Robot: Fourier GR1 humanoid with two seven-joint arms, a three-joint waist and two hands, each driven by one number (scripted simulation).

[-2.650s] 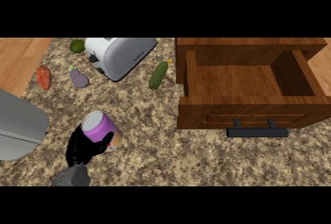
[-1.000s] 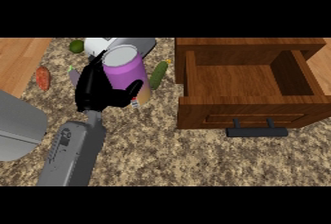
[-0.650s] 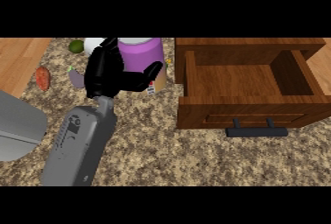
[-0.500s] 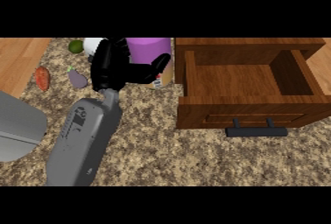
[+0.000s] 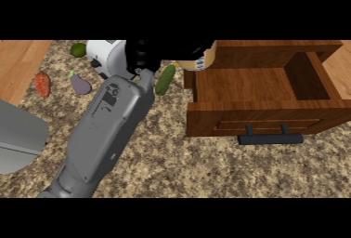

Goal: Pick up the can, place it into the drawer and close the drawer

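One hand point(image 5: 159, 52), the left, hangs just beyond the open drawer's point(image 5: 257, 86) left wall, fingers curled round the can point(image 5: 203, 56), of which only a sliver shows. Left of the drawer lie a cucumber point(image 5: 165, 79) and an eggplant point(image 5: 80, 84).

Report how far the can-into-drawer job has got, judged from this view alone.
Done: the can is off the counter, carried in the left hand, whose fingers curl round it and hide most of it. In hand: the can sits over the drawer's left wall, at the view's top edge, not yet inside. Left: lowering it into the open drawer, releasing, then pushing the drawer shut by its handle.
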